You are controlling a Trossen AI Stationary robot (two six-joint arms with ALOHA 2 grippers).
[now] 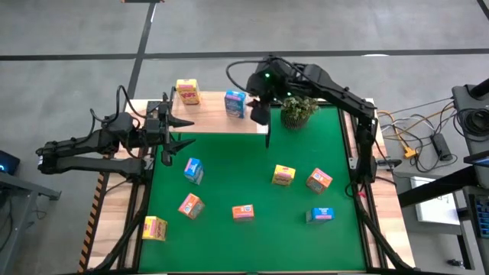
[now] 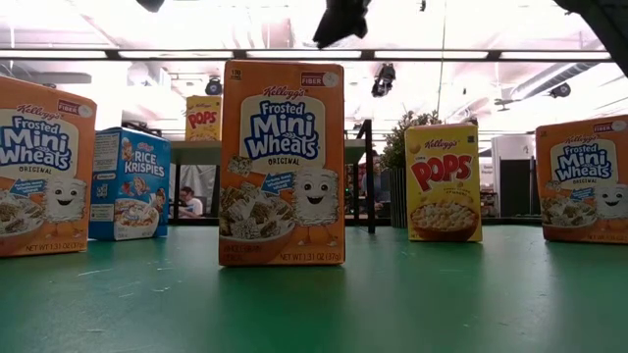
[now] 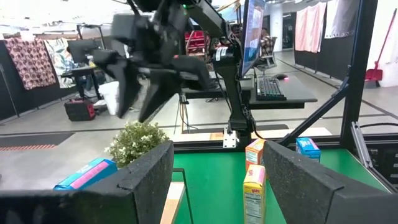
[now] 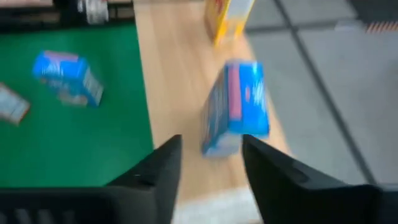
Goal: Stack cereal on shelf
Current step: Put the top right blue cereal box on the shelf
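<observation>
The shelf (image 1: 206,121) is a light-wood board at the table's far edge. On it stand a yellow cereal box (image 1: 187,92) and a blue one (image 1: 235,103), each on its bottom end. My right gripper (image 1: 260,113) is closing just near of the blue box (image 4: 236,106), which stands past its fingertips (image 4: 211,162). My left gripper (image 1: 179,131) waits open at the table's left edge, with nothing between its fingers (image 3: 217,180). Several more cereal boxes stand on the green mat, among them a blue one (image 1: 194,170) and a yellow one (image 1: 283,175).
A small potted plant (image 1: 298,111) stands right of the shelf, close beside my right gripper. Orange boxes (image 1: 191,205) (image 1: 243,212) (image 1: 319,180), a yellow one (image 1: 155,228) and a blue one (image 1: 322,215) dot the mat's near half. Bare mat lies between shelf and boxes.
</observation>
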